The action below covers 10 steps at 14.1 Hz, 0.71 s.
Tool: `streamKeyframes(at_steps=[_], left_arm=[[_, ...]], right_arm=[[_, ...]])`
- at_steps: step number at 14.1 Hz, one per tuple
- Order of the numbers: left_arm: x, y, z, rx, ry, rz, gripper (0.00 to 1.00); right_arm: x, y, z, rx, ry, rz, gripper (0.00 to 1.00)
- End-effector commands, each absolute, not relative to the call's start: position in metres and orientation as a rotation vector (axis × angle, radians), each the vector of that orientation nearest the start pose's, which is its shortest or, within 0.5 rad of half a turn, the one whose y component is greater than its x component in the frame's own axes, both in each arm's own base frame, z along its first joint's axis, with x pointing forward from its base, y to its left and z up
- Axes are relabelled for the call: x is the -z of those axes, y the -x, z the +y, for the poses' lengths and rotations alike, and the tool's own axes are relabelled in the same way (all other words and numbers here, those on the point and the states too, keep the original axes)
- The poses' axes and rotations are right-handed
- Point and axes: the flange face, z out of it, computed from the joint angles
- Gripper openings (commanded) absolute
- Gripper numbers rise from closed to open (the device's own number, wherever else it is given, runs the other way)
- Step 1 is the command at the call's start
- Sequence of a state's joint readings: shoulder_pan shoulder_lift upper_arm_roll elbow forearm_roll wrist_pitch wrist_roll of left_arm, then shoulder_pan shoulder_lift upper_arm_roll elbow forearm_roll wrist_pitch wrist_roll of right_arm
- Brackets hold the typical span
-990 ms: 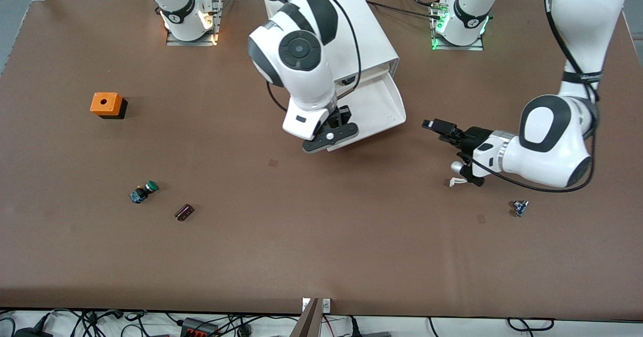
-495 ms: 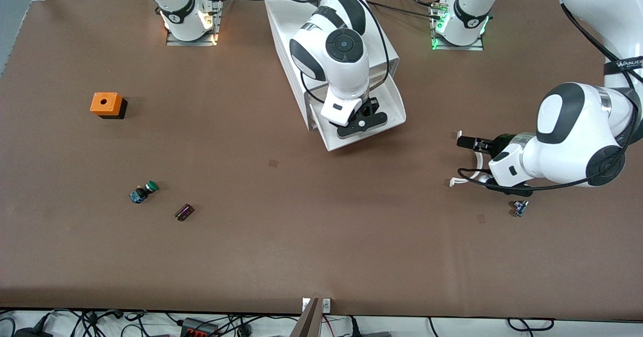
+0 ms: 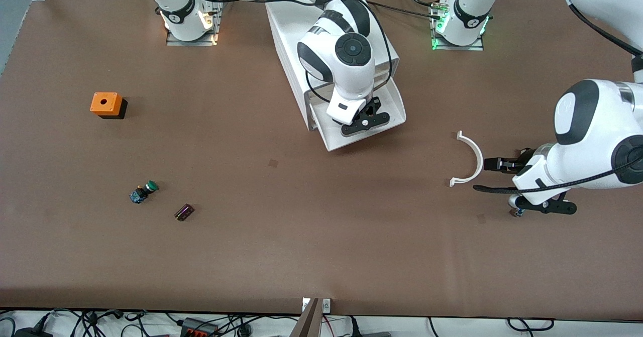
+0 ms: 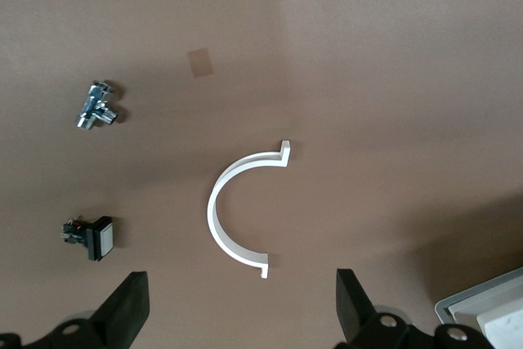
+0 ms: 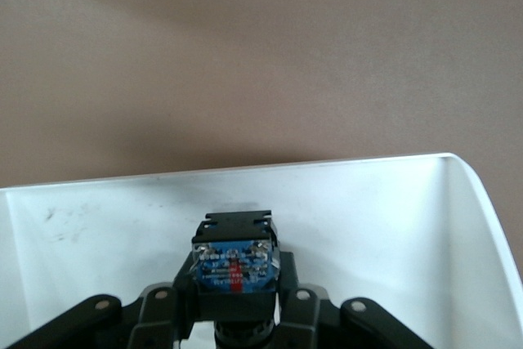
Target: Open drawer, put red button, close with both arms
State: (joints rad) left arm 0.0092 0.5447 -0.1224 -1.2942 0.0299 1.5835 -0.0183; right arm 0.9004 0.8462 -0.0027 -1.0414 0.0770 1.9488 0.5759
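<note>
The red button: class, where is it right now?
The red button is clamped in the right gripper, above the open drawer of the white cabinet.

orange box (image 3: pixel 106 104), green-capped button (image 3: pixel 143 192), white curved clip (image 3: pixel 469 158), small dark block (image 3: pixel 184 212)

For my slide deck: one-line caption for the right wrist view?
Right tool shut on the red button, holding it over the open white drawer.
</note>
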Motion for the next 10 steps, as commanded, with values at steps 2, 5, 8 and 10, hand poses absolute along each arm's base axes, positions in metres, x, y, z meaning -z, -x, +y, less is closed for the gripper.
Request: streamKeyframes(at_steps=[2,5,8,10], left_arm=[[-0.408,-0.69,-0.07,-0.392,3.107,0.112,1.0],[-0.408,-0.69,-0.07,-0.391,3.107,0.102,1.0],[-0.408,-0.689,-0.073,-0.392,3.109,0.059,1.0],[-0.405,-0.688,-0.077,-0.401,3.101,-0.073,1.0]], right_arm=[[-0.34,-0.476,0.611,-0.019,3.034,-0.432,1.0],[-0.353,-0.488,0.605,0.016,3.031,-0.306,1.0],[-0.39,-0.526,0.568,0.12,3.044,-0.207,1.0],[-0.42,-0.556,0.534,0.198,3.055,-0.119,1.0]])
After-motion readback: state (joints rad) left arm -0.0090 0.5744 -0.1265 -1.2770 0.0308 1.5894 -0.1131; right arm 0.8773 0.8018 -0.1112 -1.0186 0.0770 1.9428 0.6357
